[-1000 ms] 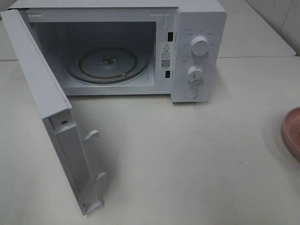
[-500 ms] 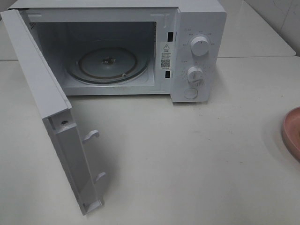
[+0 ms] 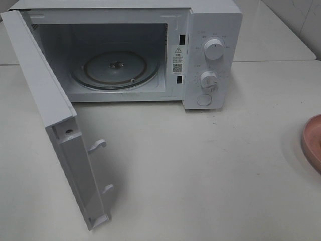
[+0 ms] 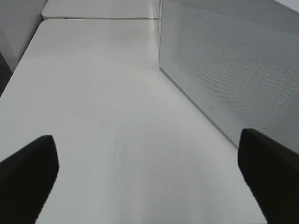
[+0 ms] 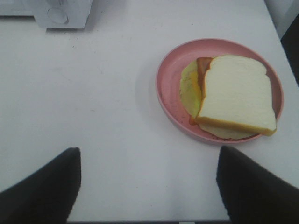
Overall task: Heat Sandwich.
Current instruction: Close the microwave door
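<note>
White is almost everything here: the table (image 3: 210,165), the microwave (image 3: 213,20) and its door (image 3: 50,110), which stands swung wide to the left. Inside lies the glass turntable (image 3: 114,69). On the frame beside the cavity sits a small sticker (image 3: 177,59) with a warning triangle, some lines of print and a square code; the print is too small to read. The panel carries two knobs (image 3: 214,49) with faint marks around them, also unreadable, and a round button (image 3: 204,100) below. No brand name can be made out.

The sandwich (image 5: 236,95) lies on a pink plate (image 5: 170,77), near the right edge of the table and well apart from the microwave. Its top slice sits shifted, so yellow-green filling shows at one side. The right gripper (image 5: 147,186) hovers above the table with its fingers wide apart, holding nothing; the sandwich is ahead of it, toward the one finger, not between them. The left gripper (image 4: 147,175) also has its fingers fully spread, empty, over bare table just beside the outer face of the door.
</note>
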Robot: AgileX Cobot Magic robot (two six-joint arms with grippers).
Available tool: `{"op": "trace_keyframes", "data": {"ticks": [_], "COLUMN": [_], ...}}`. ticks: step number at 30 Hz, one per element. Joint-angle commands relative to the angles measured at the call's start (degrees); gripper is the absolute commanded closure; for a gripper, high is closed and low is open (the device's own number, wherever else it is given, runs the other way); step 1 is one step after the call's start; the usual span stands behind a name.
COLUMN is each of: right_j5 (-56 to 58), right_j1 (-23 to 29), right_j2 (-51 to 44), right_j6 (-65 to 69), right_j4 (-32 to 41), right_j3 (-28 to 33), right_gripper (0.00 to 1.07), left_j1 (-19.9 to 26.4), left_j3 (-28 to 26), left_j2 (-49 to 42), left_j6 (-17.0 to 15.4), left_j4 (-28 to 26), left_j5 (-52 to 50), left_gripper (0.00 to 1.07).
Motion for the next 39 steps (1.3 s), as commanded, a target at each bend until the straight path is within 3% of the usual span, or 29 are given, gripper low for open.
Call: {"op": "trace_keyframes", "data": {"ticks": [1,8,39], "right_j5": [-0.17,-0.17,-0.17], "right_j1": [-2.29,-3.78,-3.78], "right_j2": [-4.24,-9.68,-9.57], "right_j6": [-0.80,-1.09,-2.29], "right_j4": [0.23,0.52,1.49], "right_j3": [0.17,0.17,0.17], "right_gripper": [0.31,0.31,0.31], "left_j1": [0.00,0.00,0.00], "left_j3": [0.17,0.17,0.17], "left_j2": [-1.55,-1.55,-1.55], "left_j6": [0.00,0.00,0.00], "left_j4": [-0.06,-0.06,-0.06], "left_j5": [0.06,0.06,0.06], "left_gripper": [0.05,0.05,0.05]}}
